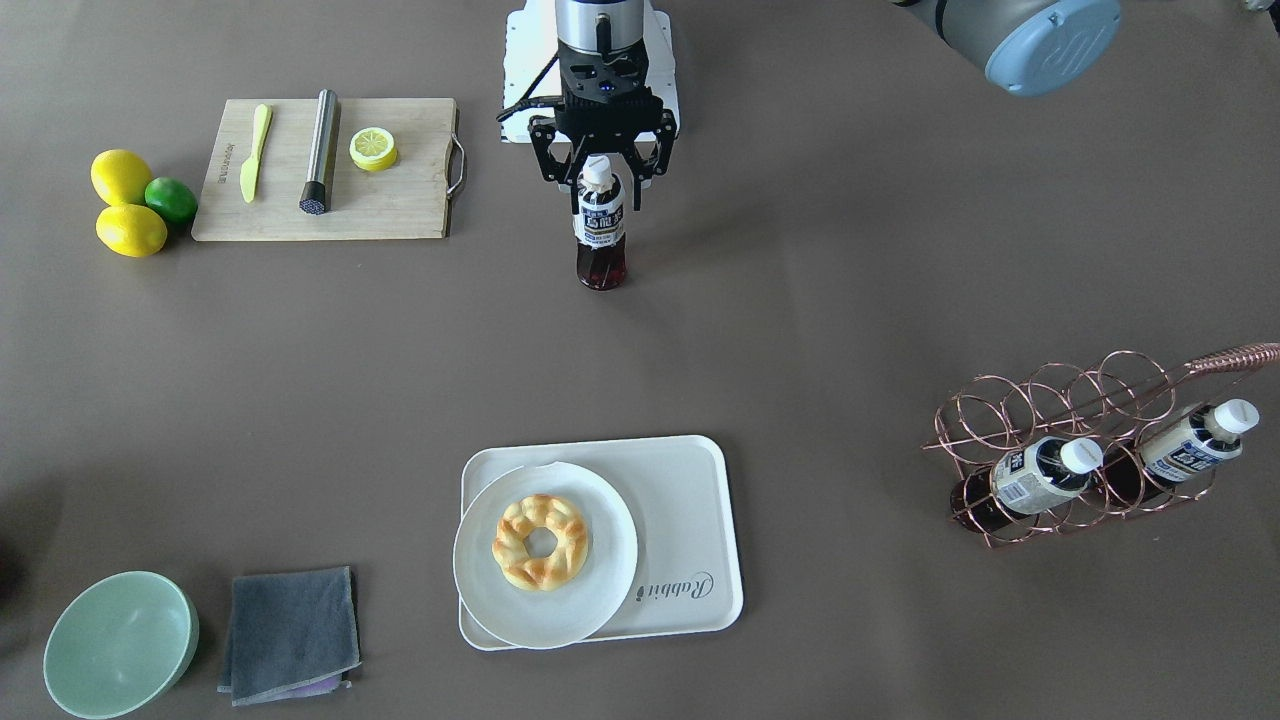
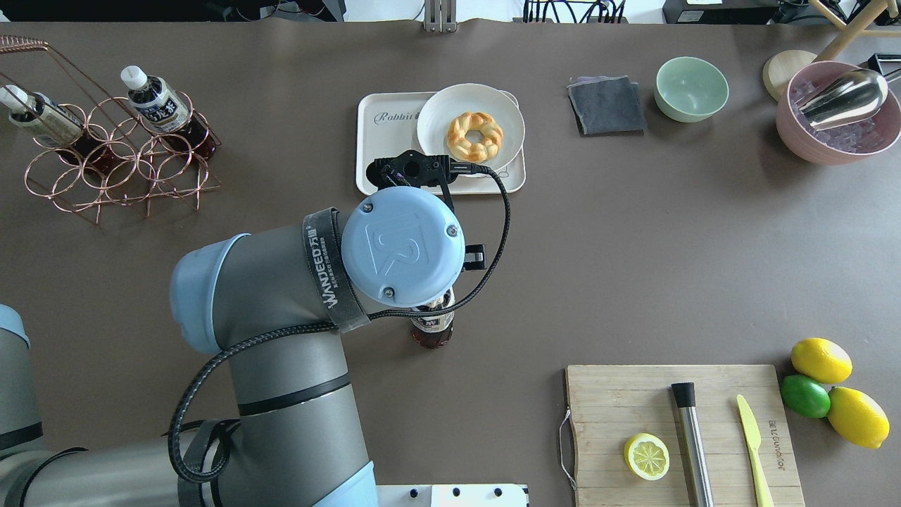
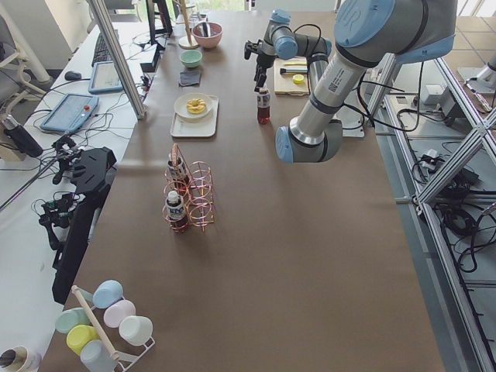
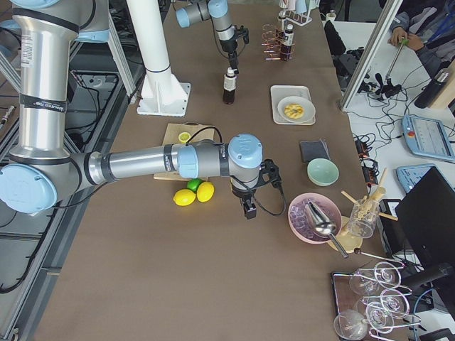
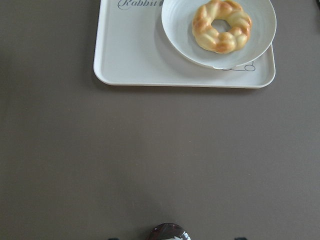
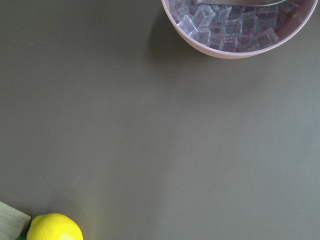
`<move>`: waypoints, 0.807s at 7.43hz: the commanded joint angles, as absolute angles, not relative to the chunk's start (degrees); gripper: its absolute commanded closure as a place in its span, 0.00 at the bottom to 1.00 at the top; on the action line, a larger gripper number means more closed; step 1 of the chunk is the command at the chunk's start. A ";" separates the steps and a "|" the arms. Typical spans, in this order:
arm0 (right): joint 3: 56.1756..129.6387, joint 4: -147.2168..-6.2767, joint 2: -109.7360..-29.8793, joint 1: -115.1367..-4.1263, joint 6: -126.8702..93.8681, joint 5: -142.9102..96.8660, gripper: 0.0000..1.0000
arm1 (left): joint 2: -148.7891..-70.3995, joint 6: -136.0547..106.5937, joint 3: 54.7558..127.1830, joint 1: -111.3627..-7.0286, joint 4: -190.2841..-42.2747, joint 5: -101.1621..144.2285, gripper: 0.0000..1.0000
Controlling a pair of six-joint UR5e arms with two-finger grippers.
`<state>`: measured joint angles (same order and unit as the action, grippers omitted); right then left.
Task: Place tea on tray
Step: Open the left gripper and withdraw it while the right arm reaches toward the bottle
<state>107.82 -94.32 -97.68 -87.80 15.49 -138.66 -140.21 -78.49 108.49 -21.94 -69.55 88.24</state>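
Observation:
The tea bottle [image 1: 601, 225] stands upright on the brown table, near the robot's side. It has a white cap, a white-and-blue label and dark liquid. My left gripper [image 1: 603, 180] hangs over it, its jaws open on either side of the cap and neck with gaps showing. The cream tray [image 1: 690, 520] marked "Rabbit" lies further out across the table, straight ahead in the left wrist view [image 5: 130, 55]. A round white plate [image 1: 600, 590] with a doughnut covers about half of the tray. My right gripper [image 4: 249, 208] hovers between the lemons and the pink bowl. I cannot tell whether it is open or shut.
A copper wire rack [image 1: 1080, 400] holds two more identical bottles. A wooden cutting board [image 1: 400, 200] carries a knife, a metal muddler and a lemon half, with lemons and a lime [image 1: 170, 198] beside it. There are also a green bowl [image 1: 120, 645], a grey cloth [image 1: 290, 635] and a pink bowl of ice [image 2: 838, 134].

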 commanded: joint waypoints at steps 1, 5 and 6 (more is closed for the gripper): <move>109.94 -94.31 -95.81 -87.45 12.77 -141.49 0.00 | -138.71 -77.79 112.65 -24.41 -69.17 88.59 0.20; 123.27 -94.39 -83.46 -71.34 -24.92 -139.76 0.00 | -125.11 -56.23 119.44 -46.35 -69.34 111.48 0.23; 126.79 -94.57 -78.45 -61.62 -38.27 -132.61 0.00 | -121.07 -48.24 119.27 -51.71 -69.52 116.32 0.23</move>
